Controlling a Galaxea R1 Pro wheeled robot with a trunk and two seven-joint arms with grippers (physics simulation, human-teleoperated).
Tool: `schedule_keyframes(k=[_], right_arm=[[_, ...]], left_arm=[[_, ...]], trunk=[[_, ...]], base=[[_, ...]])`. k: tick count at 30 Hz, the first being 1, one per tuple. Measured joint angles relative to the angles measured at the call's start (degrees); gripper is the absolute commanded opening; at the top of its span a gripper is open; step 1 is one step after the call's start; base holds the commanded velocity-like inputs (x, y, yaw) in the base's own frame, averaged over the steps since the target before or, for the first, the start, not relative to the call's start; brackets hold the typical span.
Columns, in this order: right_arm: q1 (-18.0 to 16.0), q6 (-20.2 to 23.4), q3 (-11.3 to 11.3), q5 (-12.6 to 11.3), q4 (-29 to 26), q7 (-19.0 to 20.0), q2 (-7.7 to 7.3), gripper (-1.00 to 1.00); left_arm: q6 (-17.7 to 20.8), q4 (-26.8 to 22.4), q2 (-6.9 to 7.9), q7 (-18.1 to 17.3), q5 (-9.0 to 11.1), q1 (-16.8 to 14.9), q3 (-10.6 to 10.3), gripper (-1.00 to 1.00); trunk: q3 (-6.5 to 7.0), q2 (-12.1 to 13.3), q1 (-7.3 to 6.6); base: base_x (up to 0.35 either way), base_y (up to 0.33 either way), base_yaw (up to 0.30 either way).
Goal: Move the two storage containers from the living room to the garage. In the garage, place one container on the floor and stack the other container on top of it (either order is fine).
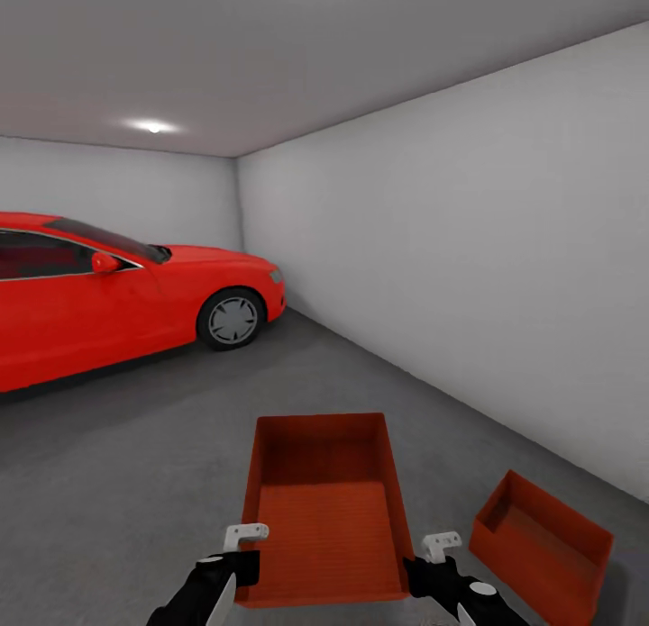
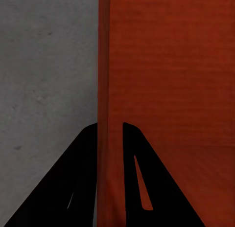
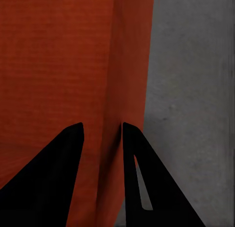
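Note:
In the garage, I hold one orange-red storage container (image 1: 324, 509) in front of me above the dark grey floor (image 1: 135, 464), its open side up. My left gripper (image 1: 242, 565) is shut on its left wall (image 2: 110, 65). My right gripper (image 1: 424, 574) is shut on its right wall (image 3: 129, 65). In both wrist views the black fingers (image 2: 142, 178) (image 3: 142, 178) straddle the thin wall. The other storage container (image 1: 541, 540) sits on the floor at the lower right, turned at an angle, close to the held one.
A red car (image 1: 108, 293) stands at the left, nose toward the far corner. A plain pale wall (image 1: 496, 275) runs along the right side. Open concrete floor lies between the car and the wall.

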Motion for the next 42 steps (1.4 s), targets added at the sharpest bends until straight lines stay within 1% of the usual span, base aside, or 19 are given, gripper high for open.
schedule_keyframes(k=[6, 13, 17, 23, 42], right_arm=[[0.00, 0.00, 0.04, 0.00, 0.00, -0.01, -0.02, -1.00], [0.00, 0.00, -0.01, 0.00, 0.01, 0.01, 0.01, -1.00], [0.01, 0.00, 0.09, 0.01, 0.01, 0.00, -0.07, -1.00], [0.01, 0.00, 0.10, 0.00, 0.02, -0.03, -0.05, -1.00], [0.01, 0.00, 0.13, 0.06, 0.00, -0.07, -0.03, -1.00]], left_arm=[[-0.10, 0.10, 0.00, 0.03, 0.08, 0.00, -0.01, -1.00], [0.04, -0.04, 0.00, 0.01, 0.00, 0.01, -0.01, -1.00], [-0.34, 0.32, 0.00, 0.07, 0.26, 0.01, -0.05, -1.00], [-0.31, 0.29, 0.00, 0.07, 0.21, 0.02, -0.02, -1.00], [-0.48, 0.43, 0.02, 0.06, 0.25, 0.03, 0.03, -1.00]], trunk=[[-0.37, 0.00, 0.00], [-0.60, 0.00, 0.00], [-0.79, 0.02, -0.02], [-1.05, 0.03, -0.04], [-1.08, 0.03, -0.04]], base=[[0.000, 0.000, -0.195], [0.000, 0.000, -0.114], [0.095, -0.012, -0.168], [0.257, -0.106, -0.123], [0.301, -0.136, -0.005]])
